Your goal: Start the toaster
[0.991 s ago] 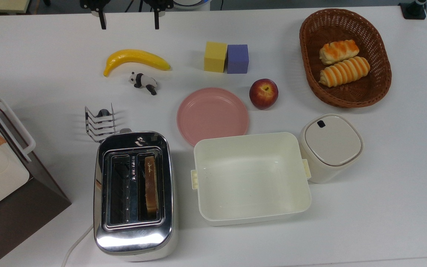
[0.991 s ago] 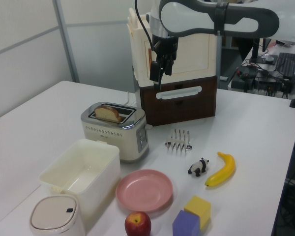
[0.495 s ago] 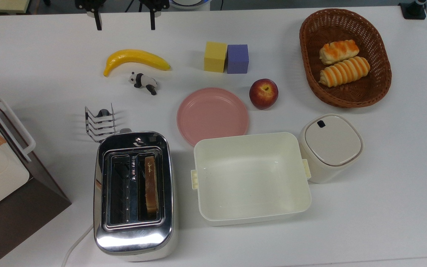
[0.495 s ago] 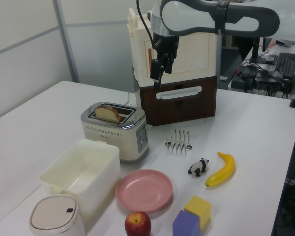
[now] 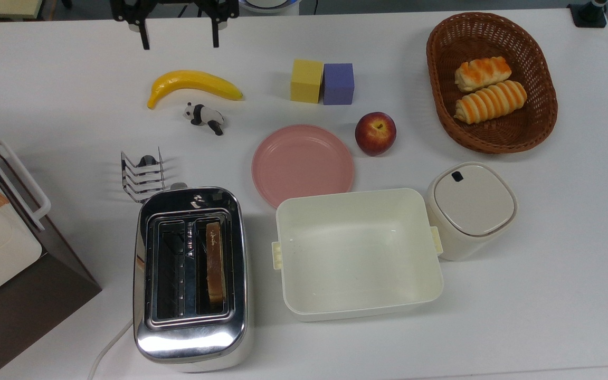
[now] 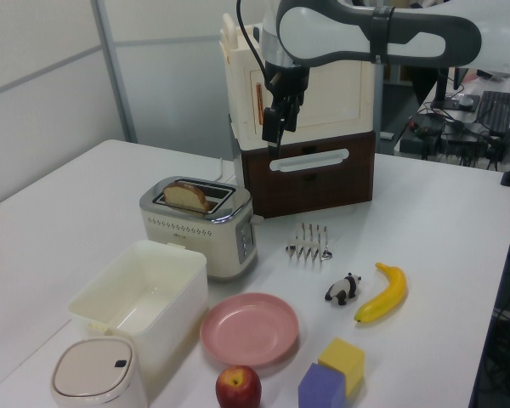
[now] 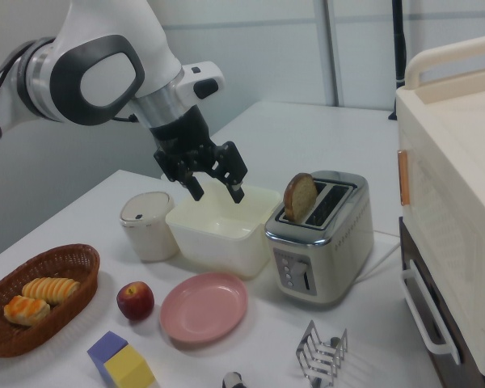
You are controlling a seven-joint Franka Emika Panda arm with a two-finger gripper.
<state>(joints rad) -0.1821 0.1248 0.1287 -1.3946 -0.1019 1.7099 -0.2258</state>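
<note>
End effector [image 7: 218,194] above toaster [image 7: 319,242]

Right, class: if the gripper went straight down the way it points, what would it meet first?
Probably the table near the banana, not the toaster. The gripper hangs high, so depth is unclear.

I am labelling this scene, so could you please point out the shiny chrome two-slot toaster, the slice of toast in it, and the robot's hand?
shiny chrome two-slot toaster [image 5: 190,345]: top view, its bare chrome top.
slice of toast [image 5: 215,262]: top view, its upper edge.
hand [image 7: 218,187]: right view, midway between the fingertips.
</note>
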